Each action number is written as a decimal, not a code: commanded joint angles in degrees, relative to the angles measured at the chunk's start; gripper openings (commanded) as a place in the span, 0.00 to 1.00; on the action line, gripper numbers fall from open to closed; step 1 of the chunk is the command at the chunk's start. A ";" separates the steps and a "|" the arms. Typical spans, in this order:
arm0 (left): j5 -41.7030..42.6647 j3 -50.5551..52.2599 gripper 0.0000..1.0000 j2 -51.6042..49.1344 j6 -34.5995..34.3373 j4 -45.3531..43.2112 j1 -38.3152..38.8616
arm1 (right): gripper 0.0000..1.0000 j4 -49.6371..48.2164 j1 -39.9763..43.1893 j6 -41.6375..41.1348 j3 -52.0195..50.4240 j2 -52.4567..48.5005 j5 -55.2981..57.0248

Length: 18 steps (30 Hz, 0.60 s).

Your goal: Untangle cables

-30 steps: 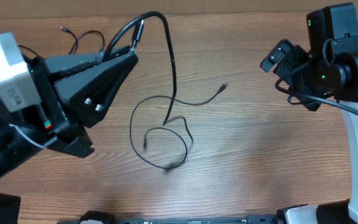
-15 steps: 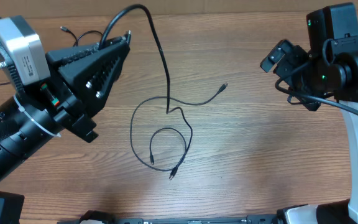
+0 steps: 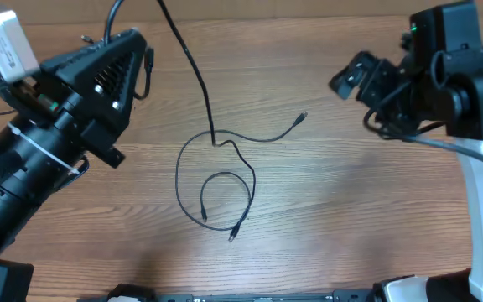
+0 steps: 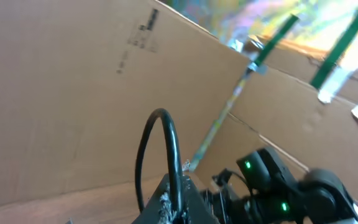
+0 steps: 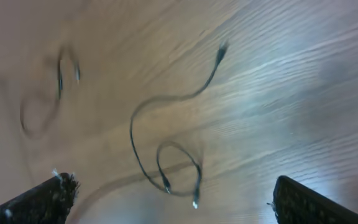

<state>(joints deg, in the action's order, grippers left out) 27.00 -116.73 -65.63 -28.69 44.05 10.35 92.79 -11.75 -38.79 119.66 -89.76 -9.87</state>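
The left gripper (image 3: 141,52) pinches one cable (image 3: 195,75) tight and holds it up high. In the middle, the cables (image 3: 225,174) lie in crossed loops on the table (image 3: 350,210), not pulled apart yet. The right gripper (image 3: 357,74) moves wide open, holding nothing. Most of the job is left.
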 commanded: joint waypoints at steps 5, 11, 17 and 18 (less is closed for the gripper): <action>-8.39 -0.52 0.04 -0.26 -6.19 3.02 -0.48 | 1.00 -3.37 -10.23 12.15 0.31 -0.39 -2.60; -10.62 -0.55 0.05 -0.46 -6.29 4.79 -0.50 | 1.00 -6.43 -11.41 18.47 0.26 -1.20 -4.68; -14.51 -0.55 0.04 -0.66 -5.55 6.78 -0.66 | 0.91 -5.81 -19.04 33.53 -8.46 -2.10 -4.17; -15.34 -0.55 0.04 -0.74 -5.60 7.17 -0.66 | 0.91 -7.78 -20.55 33.48 -10.95 -2.10 -3.41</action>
<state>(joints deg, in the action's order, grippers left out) 15.53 -116.73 -66.17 -34.61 50.68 10.33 87.94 -27.14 -13.93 115.70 -90.94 -13.85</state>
